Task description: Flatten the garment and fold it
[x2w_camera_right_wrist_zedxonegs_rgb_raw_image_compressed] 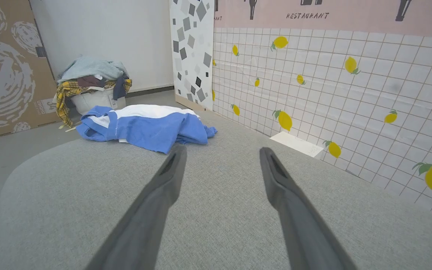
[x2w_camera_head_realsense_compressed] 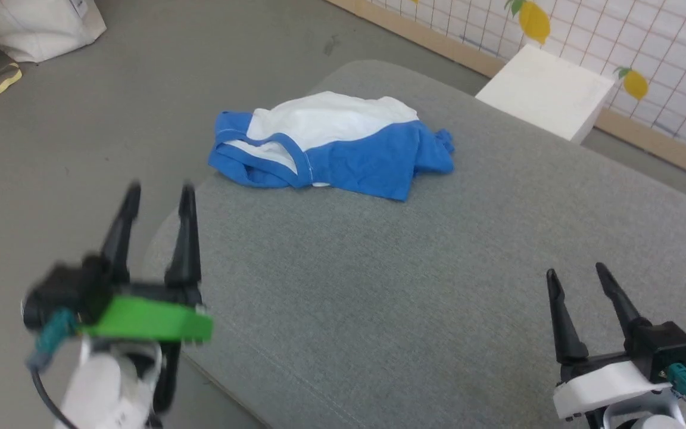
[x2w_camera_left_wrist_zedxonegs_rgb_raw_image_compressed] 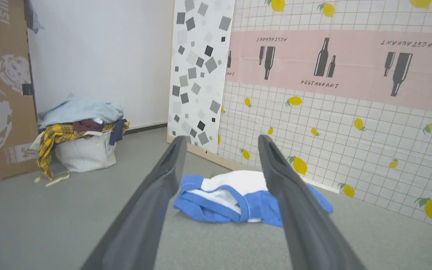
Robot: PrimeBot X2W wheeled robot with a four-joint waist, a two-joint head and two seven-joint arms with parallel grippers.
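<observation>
Clothes (x2w_camera_left_wrist_zedxonegs_rgb_raw_image_compressed: 78,112) overfill white bin (x2w_camera_left_wrist_zedxonegs_rgb_raw_image_compressed: 85,154); garment (x2w_camera_head_realsense_compressed: 331,149) lies crumpled; left claw (x2w_camera_head_realsense_compressed: 161,189), right claw (x2w_camera_head_realsense_compressed: 576,270) apart, empty.

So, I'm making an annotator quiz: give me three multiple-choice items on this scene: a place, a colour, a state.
1. Where does the garment lie? A on the grey padded surface; B on a wooden chair; C in a sink.
2. Its sleeve colour? A red; B blue; C green.
3. The left end effector is? A shut on the garment; B open and empty; C shut, empty.
Answers: A, it lies crumpled on grey fabric; B, blue cloth borders the white body; B, its fingers stand apart, short of the garment.
</observation>
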